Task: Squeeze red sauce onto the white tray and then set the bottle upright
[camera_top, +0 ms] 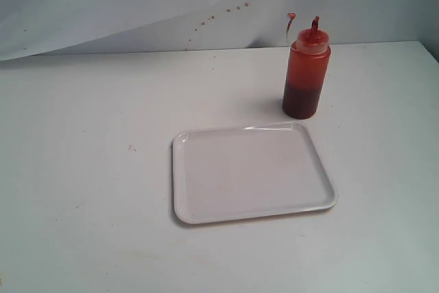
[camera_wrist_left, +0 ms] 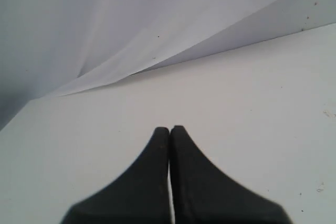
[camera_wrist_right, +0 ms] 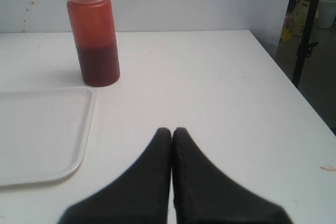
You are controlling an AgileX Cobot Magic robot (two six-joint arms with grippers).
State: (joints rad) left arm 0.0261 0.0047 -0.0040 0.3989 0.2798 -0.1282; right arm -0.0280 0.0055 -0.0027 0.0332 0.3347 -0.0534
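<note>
- Left claw (camera_wrist_left: 169,129): the two black fingers are pressed flat together with no gap and nothing between them. It hangs over bare white table (camera_wrist_left: 252,103). Seen in its own wrist view only.
- Backdrop: a creased white sheet (camera_top: 103,5) hangs behind the table, with small red specks (camera_top: 236,7) on it toward the bottle side.
- Tray (camera_top: 247,169): lies flat on the table, a little right of centre in the exterior view, long side running across. The surface reads plain white and the rim is glossy.
- Bottle (camera_top: 306,77): stands upright on the table just beyond the tray's far right corner, close to it but not touching. The pointed red cap (camera_top: 315,27) is on top. Dark sauce (camera_top: 300,101) fills the lower part, with an orange-tinted wall above it.
- Right claw (camera_wrist_right: 172,130): fingers closed tip to tip, gripping nothing. It sits over the table beside the tray's edge, with the bottle further ahead and well apart from the fingertips. Seen in its own wrist view only.
- Far right: the table edge, with a dark stand (camera_wrist_right: 307,30) beyond it, off the table.
</note>
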